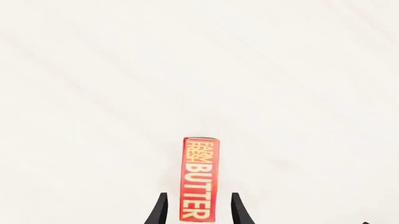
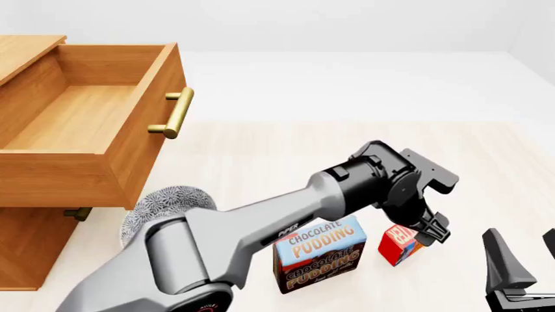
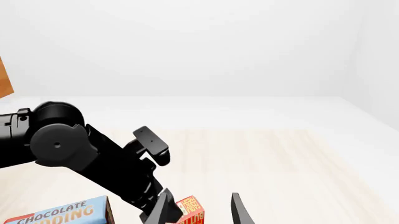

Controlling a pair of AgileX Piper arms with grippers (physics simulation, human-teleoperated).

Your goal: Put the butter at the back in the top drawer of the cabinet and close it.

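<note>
The butter point(image 1: 199, 179), a small red box with pale lettering, stands on the pale table between my left gripper's point(image 1: 199, 211) fingers. The jaws are open, with a gap on each side of the box. In the front view the left arm reaches across to the butter point(image 2: 399, 244), and the left gripper point(image 2: 429, 233) is down over its right end. The top drawer point(image 2: 87, 110) of the cabinet point(image 2: 26, 247) is pulled far out at the left and is empty. My right gripper point(image 2: 523, 257) is open near the front right, holding nothing.
A blue-and-brown Chocolate Pudding box point(image 2: 319, 255) stands just left of the butter. The drawer's brass handle point(image 2: 173, 114) juts toward the table's middle. A grey speckled round object point(image 2: 165, 201) sits beneath the open drawer. The left arm point(image 3: 74, 149) crosses the right wrist view.
</note>
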